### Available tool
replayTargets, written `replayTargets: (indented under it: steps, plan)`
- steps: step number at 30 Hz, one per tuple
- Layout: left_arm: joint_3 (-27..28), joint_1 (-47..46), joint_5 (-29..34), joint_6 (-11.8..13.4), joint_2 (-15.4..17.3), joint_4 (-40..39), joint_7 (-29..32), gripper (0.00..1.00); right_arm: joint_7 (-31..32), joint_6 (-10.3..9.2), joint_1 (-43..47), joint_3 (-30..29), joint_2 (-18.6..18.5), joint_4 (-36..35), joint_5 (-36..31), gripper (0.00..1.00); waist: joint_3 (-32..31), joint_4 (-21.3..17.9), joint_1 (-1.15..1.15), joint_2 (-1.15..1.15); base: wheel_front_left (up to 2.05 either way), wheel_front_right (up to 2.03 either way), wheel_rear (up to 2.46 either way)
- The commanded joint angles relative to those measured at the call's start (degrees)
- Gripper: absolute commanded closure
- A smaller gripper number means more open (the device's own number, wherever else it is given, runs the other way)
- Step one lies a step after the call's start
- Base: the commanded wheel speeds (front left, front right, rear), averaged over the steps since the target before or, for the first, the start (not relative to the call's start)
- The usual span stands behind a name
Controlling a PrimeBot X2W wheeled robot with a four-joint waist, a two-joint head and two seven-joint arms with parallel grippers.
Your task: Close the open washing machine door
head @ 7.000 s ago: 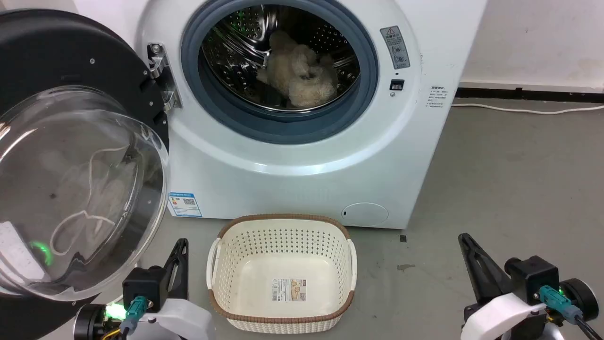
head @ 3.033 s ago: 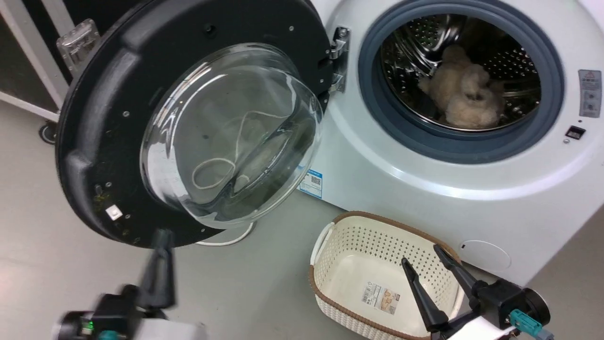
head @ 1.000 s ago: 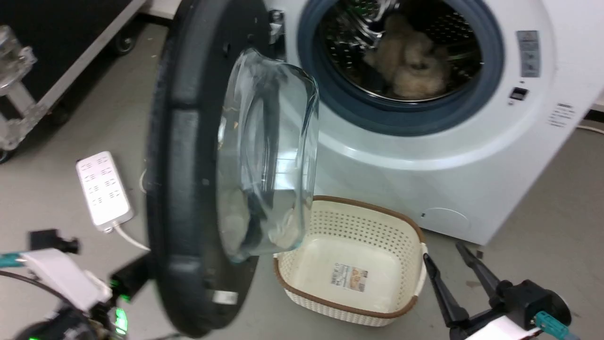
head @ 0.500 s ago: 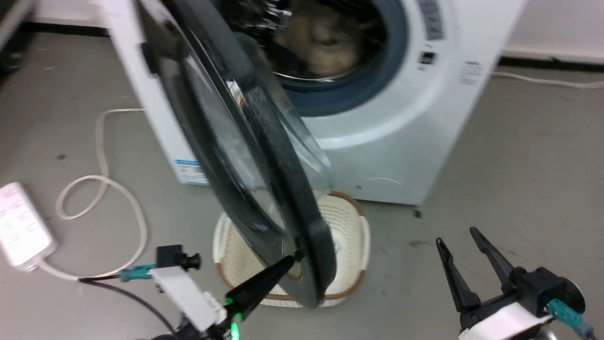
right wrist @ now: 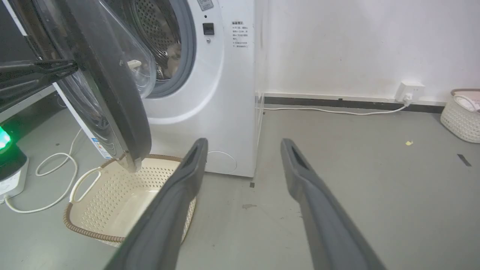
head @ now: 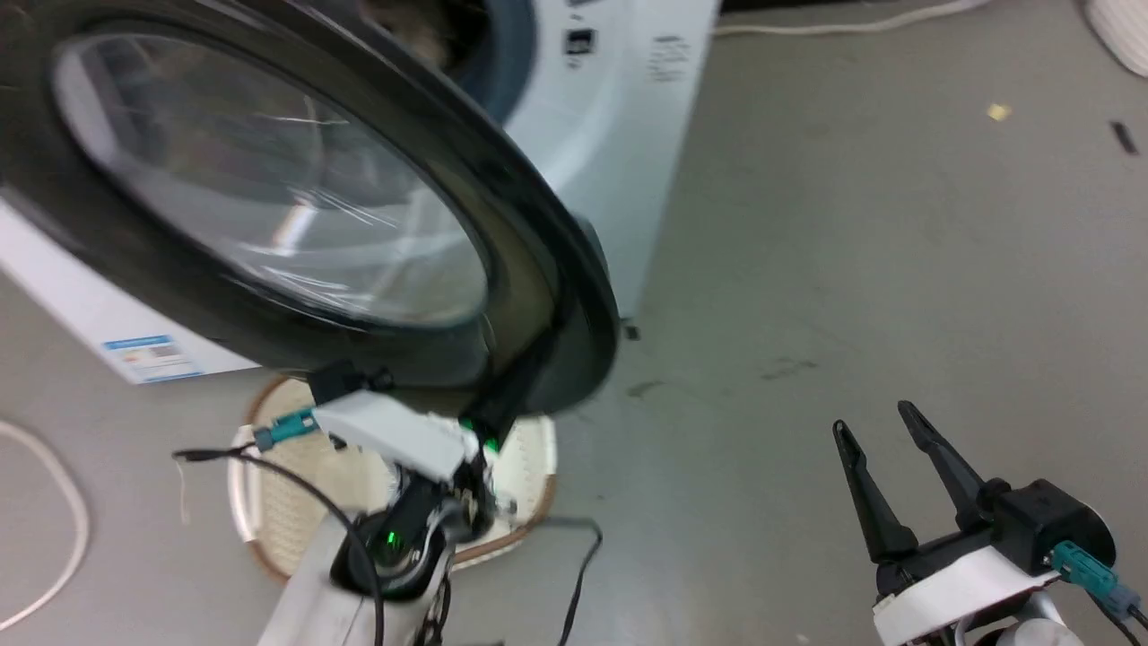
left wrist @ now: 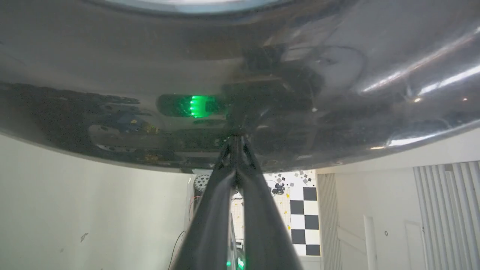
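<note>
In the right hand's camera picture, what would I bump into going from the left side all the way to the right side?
washing machine door → washing machine → wall socket → small white basket by the wall

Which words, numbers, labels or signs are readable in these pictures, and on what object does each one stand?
No text here can be quoted; all of it is unreadable.
Blue sticker, low on the washing machine: blurred, unreadable.
Block of small print on its front, right of the opening: too small to read.
Grey label beside the opening, cut by the picture's top edge: unreadable.
</note>
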Motion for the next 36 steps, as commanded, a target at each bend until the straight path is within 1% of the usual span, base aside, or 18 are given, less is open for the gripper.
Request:
replayTargets:
  steps: [1, 5, 8, 10, 12, 13, 14, 17, 22, 24, 26, 27, 30, 33, 36]
  plan:
    - [-0.41, -2.47, -0.5, -0.66, 0.08, 1.66, -2.6, 1.0, -0.27, 0.05, -0.88, -0.03, 0.34, 0.27, 0.38, 0.0, 2.09, -3.39, -0.01, 0.0, 0.0, 0.0, 0.0]
    - [-2.24, -7.72, -1.97, -1.45, 0.08, 6.65, -9.86, 1.0, -0.27, 0.05, -1.08, 0.31, 0.85, 0.43, 0.51, 0.0, 2.48, -4.83, -0.01, 0.0, 0.0, 0.0, 0.0]
    - [-3.41, -10.4, -2.97, -1.74, 0.07, 9.44, -13.5, 1.0, -0.27, 0.05, -1.14, 0.46, 1.14, 0.61, 0.45, 0.0, 2.32, -5.11, -0.01, 0.0, 0.0, 0.0, 0.0]
    - [-3.83, -11.19, -3.67, -1.81, 0.07, 9.91, -14.72, 1.0, -0.27, 0.05, -1.08, 0.27, 1.34, 0.7, 0.37, 0.0, 1.89, -4.81, -0.01, 0.0, 0.0, 0.0, 0.0]
    - [-4.14, -9.77, -2.74, -1.83, 0.22, 8.31, -15.51, 1.0, -0.27, 0.05, -0.61, -0.34, 1.23, 0.48, 0.21, 0.0, 0.77, -2.9, -0.01, 0.0, 0.0, 0.0, 0.0]
    - [-4.94, -6.82, -0.33, -1.84, 1.48, 5.45, -15.8, 0.04, -0.27, 0.05, 0.06, -0.52, 0.96, 0.2, -0.05, 0.0, -0.72, -0.89, -0.01, 0.0, 0.0, 0.0, 0.0]
    - [-5.52, -5.48, 0.79, -1.84, 2.13, 4.18, -15.93, 0.0, -0.27, 0.05, 0.42, -0.67, 0.86, 0.09, -0.16, 0.0, -1.39, -0.07, -0.01, 0.0, 0.0, 0.0, 0.0]
    - [-8.41, -1.04, 6.71, -1.85, 5.7, -0.1, -17.65, 0.0, -0.27, 0.05, 1.71, -1.16, 0.5, -0.17, -0.56, 0.0, -3.65, 2.47, -0.01, 0.0, 0.0, 0.0, 0.0]
    - [-11.25, 5.97, 17.99, -1.85, 12.56, -4.59, -27.29, 0.0, -0.27, 0.05, 4.12, -1.92, 0.01, -0.74, -1.32, 0.0, -7.2, 6.96, -0.01, 0.0, 0.0, 0.0, 0.0]
    - [-11.6, 7.92, 23.11, -1.85, 15.06, -5.3, -29.96, 0.0, -0.27, 0.05, 5.0, -2.02, -0.14, -0.97, -1.59, 0.0, -8.29, 8.6, -0.01, 0.0, 0.0, 0.0, 0.0]
    - [-10.52, 9.52, 29.1, -1.83, 16.65, -5.53, -31.19, 0.0, -0.27, 0.05, 5.81, -2.14, -0.24, -1.26, -1.84, 0.0, -9.24, 10.19, -0.01, 0.0, 0.0, 0.0, 0.0]
    - [-9.5, 10.34, 32.2, -1.61, 16.97, -5.8, -31.42, 0.0, -0.27, 0.05, 6.15, -2.12, -0.27, -1.36, -1.94, 0.0, -9.67, 10.81, -0.01, 0.0, 0.0, 0.0, 0.0]
    - [-4.27, 12.9, 43.71, -0.15, 16.02, -8.93, -31.55, 0.0, -0.27, 0.05, 6.93, -2.41, -0.16, -1.83, -2.1, 0.0, -10.58, 12.57, -0.01, 0.0, 0.0, 0.0, 0.0]
    - [1.84, 16.56, 51.08, -0.15, 12.18, -13.07, -31.57, 0.0, -0.27, 0.05, 7.4, -2.44, 0.17, -2.35, -2.18, 0.0, -11.07, 13.7, -0.01, 0.0, 0.0, 0.0, 0.0]
    - [5.32, 19.68, 60.31, 0.0, 10.29, -15.75, -31.58, 0.0, -0.27, 0.05, 7.6, -2.32, 0.46, -2.84, -2.45, 0.0, -11.21, 14.43, -0.01, 0.0, 0.0, 0.0, 0.0]
